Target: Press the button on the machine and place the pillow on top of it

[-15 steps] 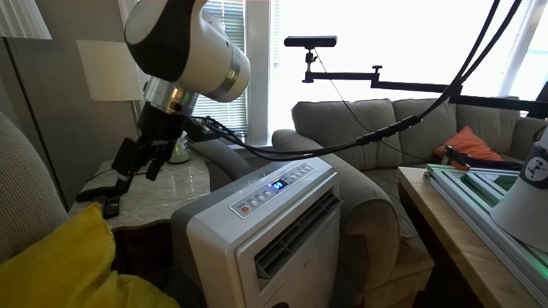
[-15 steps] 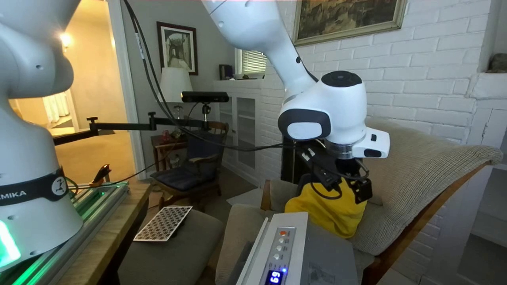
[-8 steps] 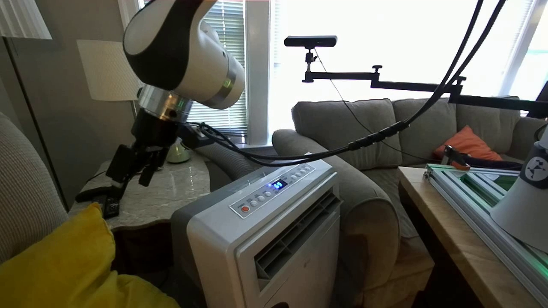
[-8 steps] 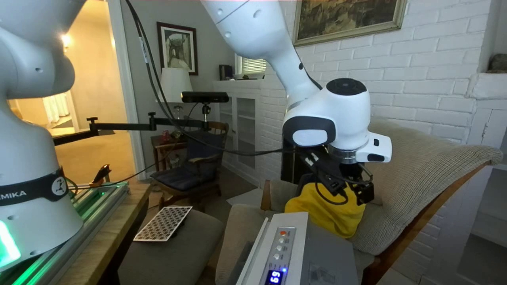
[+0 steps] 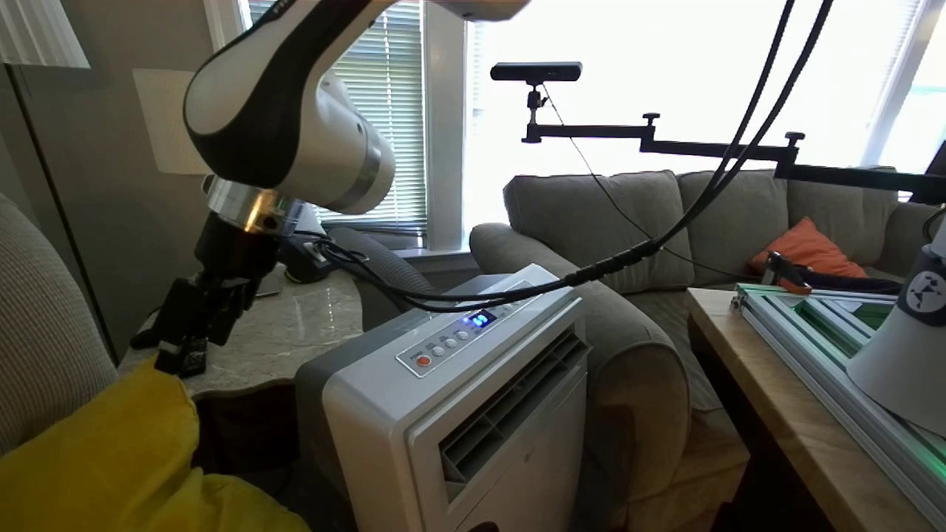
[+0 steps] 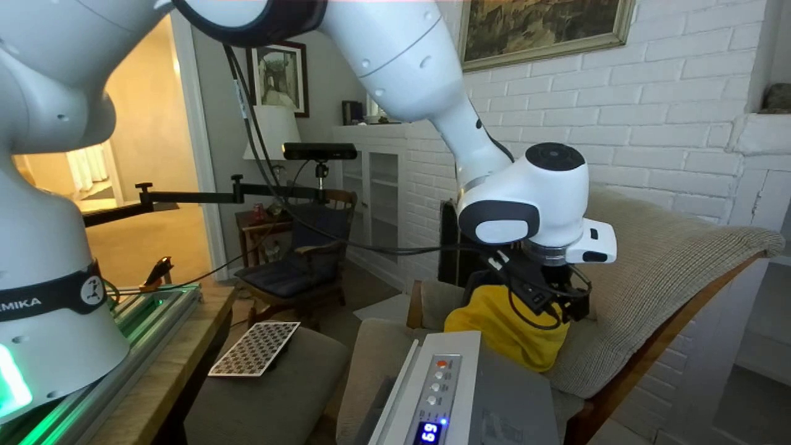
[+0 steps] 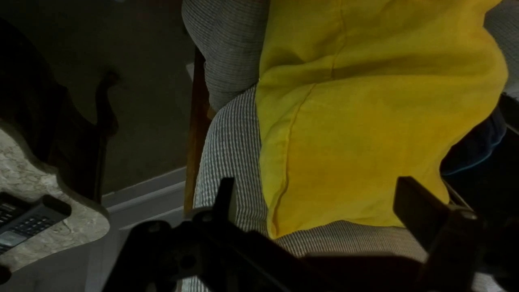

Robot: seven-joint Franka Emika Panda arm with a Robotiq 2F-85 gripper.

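A gripper (image 7: 312, 198) spread wide close to the yellow pillow (image 7: 365, 121)

The dark fingers (image 7: 417, 213) are blocky and angular, with a broad gap between them, and they hold nothing. In the wrist view a corner of the pillow appears inside this gap, but whether a finger touches the fabric, I cannot tell. Behind the fingers, smooth black cables (image 5: 613, 261) hang in a long curve.

The pillow is just below the fingers. It is plump and soft, of plain cloth, with deep folds and a stitched seam which runs along one side. It rests on an armchair (image 6: 593, 405), whose ribbed cloth (image 7: 231, 134) shows fine parallel lines beside the pillow and whose frame is of brown wood.

To one side of the fingers, a side table (image 7: 85, 227) has a mottled, marble-like top with a wavy edge. On it lies a long, dark remote control (image 7: 44, 215) with small keys.

Farther from the fingers, in both exterior views, stands the machine (image 5: 451, 403): a white box with rounded corners, a grey flank and a louvred vent (image 5: 510, 406) of thin slats. Its top carries a grey control strip (image 5: 470, 331) with round buttons (image 5: 451, 343), one of them orange-red, and glowing blue digits (image 5: 482, 318).

Well apart from the fingers, a sofa (image 5: 576, 229) shows a broad, grey padded back, and on it sits a pointed orange cushion (image 5: 805, 247).
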